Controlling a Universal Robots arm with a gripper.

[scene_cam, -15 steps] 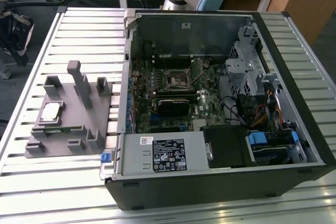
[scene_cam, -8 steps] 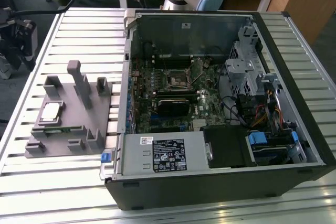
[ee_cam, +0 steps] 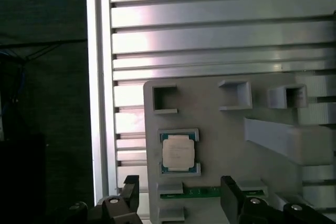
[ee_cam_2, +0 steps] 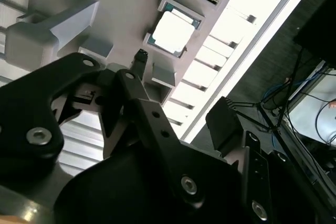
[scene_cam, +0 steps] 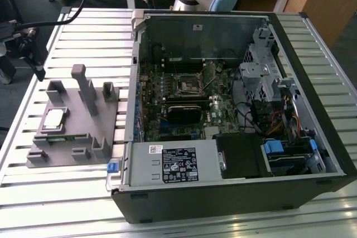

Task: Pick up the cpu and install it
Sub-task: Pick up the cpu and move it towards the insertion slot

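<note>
First wrist view: the tool [ee_cam: 179, 199] is seen with its two fingers spread wide; nothing is held between them and nothing is touched. The cpu [ee_cam: 177, 152] is seated in a framed pocket of the grey fixture [ee_cam: 220, 124], near the fingers yet apart from them. A green memory stick [ee_cam: 197, 192] is laid just beside that pocket. The fixture's edge is set close to the edge of the slatted tabletop [ee_cam: 210, 9], where bare slats are seen. In the exterior view, tall posts [scene_cam: 85, 87] are raised on the fixture beside the cpu, and the open computer case [scene_cam: 312, 137] is stood just beside the fixture.
</note>
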